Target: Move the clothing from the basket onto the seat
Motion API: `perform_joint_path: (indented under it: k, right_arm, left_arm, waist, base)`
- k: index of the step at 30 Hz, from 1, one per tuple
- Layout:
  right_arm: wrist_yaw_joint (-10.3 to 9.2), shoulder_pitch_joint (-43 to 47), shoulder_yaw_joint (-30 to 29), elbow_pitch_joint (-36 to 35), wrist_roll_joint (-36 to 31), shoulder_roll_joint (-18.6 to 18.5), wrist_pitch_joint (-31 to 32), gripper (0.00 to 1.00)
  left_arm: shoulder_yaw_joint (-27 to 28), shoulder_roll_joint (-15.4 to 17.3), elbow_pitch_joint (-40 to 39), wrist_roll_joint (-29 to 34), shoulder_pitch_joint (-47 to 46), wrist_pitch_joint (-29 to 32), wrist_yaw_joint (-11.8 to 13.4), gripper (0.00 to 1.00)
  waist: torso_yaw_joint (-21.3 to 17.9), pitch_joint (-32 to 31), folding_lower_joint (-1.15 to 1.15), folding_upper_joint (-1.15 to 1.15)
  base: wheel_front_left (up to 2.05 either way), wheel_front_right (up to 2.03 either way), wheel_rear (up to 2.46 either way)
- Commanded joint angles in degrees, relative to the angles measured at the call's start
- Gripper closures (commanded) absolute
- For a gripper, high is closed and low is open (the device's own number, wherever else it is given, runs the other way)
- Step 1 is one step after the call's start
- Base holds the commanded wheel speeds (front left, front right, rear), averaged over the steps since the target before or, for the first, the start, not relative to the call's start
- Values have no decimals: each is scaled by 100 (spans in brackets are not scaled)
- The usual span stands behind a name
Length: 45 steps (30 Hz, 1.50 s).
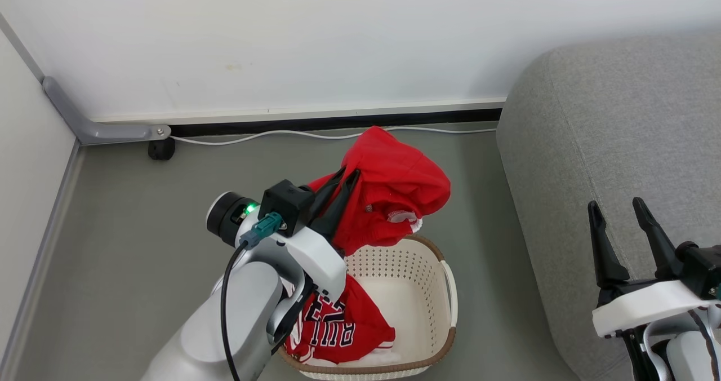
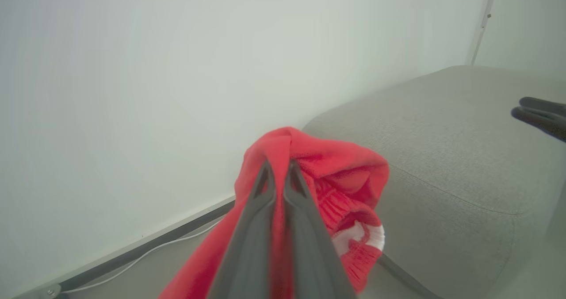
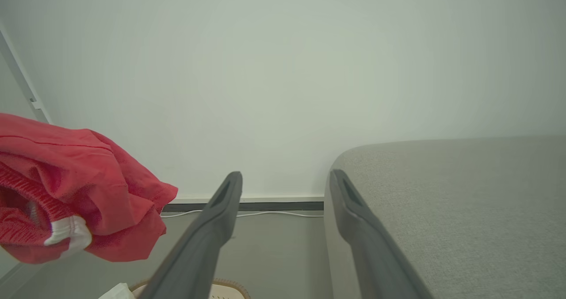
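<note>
The left jaws are shut tight, and a bunch of the plain red garment (image 1: 394, 189) is pinched between them. The garment is held up above the far end of the basket (image 1: 448, 291), and its loose part with the white trim hangs down towards the rim. The right jaws are spread wide apart and nothing is held in them. They are seen low on the right, near the edge of the seat (image 1: 608, 144).

The red-and-white jersey (image 1: 338, 330) is seen crumpled in the near side of the basket, partly hidden by the left arm (image 1: 242, 302). The basket is set on the grey floor (image 1: 141, 212), near the seat.

The clothing is likely to be soft, light and floppy. It can be expected to sag and swing, and to slip if only a thin edge is pinched, so a thick fold is best taken. For the jersey, a raised fold on top would probably be the easiest spot.

Two garments are counted: one lifted, one in the basket. One basket and one seat are counted. No clothing is on the seat yet.
</note>
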Motion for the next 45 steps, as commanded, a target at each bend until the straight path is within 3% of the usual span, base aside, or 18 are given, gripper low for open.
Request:
perform_joint_path:
  k: [1,13,24,45]
  right_arm:
    - [40,33,99,-104,-52,-32,-34,0]
    - [40,70,148,-102,-64,9,-34,0]
    - [40,-34,341,-154,-25,-42,-34,0]
    - [40,-1585,3097,-161,812,-579,-34,0]
  left_arm:
    - [231,143,-312,-29,-339,84,-43,100]
    - [406,454,-1367,-280,-530,716,3,100]
    - [429,546,-1807,-312,-574,921,141,100]
    - [209,369,-1754,-302,-687,912,191,100]
  waist:
    - [8,-22,0,0]
    - [30,-38,0,0]
    - [43,45,0,0]
    - [90,178,0,0]
  base:
    - [0,0,0]
    - [0,0,0]
    - [0,0,0]
    - [0,0,0]
